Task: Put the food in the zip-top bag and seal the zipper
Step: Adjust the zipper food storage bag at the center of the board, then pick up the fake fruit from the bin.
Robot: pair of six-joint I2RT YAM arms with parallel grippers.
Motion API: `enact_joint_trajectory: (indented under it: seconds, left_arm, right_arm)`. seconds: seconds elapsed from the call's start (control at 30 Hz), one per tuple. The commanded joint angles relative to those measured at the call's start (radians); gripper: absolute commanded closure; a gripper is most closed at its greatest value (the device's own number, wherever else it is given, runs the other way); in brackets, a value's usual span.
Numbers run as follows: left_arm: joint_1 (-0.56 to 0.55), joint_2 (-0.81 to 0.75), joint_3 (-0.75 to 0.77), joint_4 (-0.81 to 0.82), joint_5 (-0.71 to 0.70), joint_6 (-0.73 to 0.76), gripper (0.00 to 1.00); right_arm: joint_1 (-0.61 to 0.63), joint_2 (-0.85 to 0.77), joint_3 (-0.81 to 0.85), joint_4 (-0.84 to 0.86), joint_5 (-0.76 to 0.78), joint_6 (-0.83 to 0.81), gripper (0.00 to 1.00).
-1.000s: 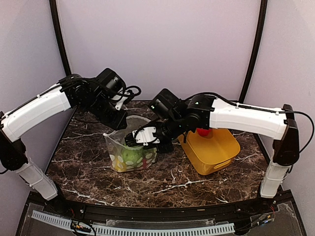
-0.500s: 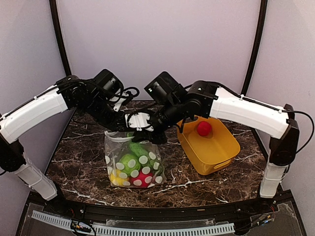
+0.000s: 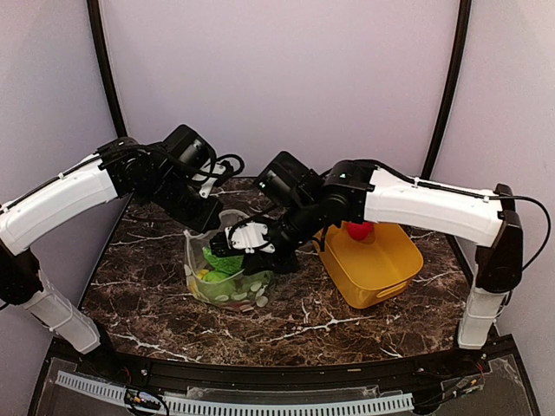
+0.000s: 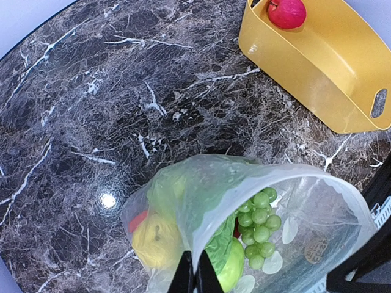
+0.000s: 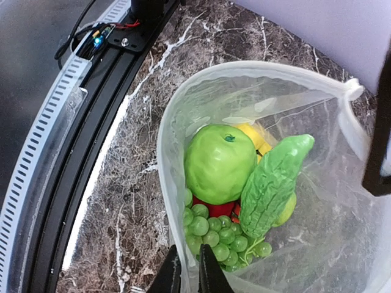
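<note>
Dark brown marble table point(image 3: 347, 321) with white veins, pale lilac walls point(image 3: 286, 78), black frame poles point(image 3: 447, 87), black rail point(image 3: 260, 400) along the bottom edge. The zip-top bag point(image 3: 227, 269) stood mouth-up at centre-left of the top view with the food point(image 5: 220, 162) inside. Left gripper point(image 4: 194, 274) was clamped on the bag's rim. Right gripper point(image 5: 188, 271) straddled the rim with jaws nearly together; grip unclear. Yellow basket point(image 3: 381, 269) at centre right held one red piece point(image 3: 358, 230).

We've got a yellow basket point(image 3: 381, 264) sitting over on the right of a dark marble table point(image 3: 139, 286), plain lilac walls point(image 3: 286, 78) behind, and a white slotted strip point(image 3: 260, 406) along the near edge.
</note>
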Motion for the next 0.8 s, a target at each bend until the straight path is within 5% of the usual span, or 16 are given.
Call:
enact_joint_trajectory:
  seconds: [0.0, 0.13, 0.27, 0.77]
  left_arm:
    - [-0.002, 0.002, -0.022, 0.013, -0.030, 0.017, 0.99]
    - [-0.003, 0.016, -0.019, 0.015, -0.040, 0.025, 0.99]
    - [-0.003, 0.012, -0.020, 0.016, -0.046, 0.024, 0.99]
    - [-0.003, -0.023, -0.064, 0.062, -0.038, 0.032, 0.99]
  right_arm:
    - [0.006, -0.050, -0.015, 0.023, -0.015, 0.022, 0.75]
    - [0.005, -0.108, -0.001, -0.071, -0.105, 0.009, 0.56]
    - [-0.028, -0.233, -0.068, -0.085, -0.123, -0.017, 0.49]
    - [-0.620, -0.364, -0.273, 0.016, -0.250, 0.092, 0.47]
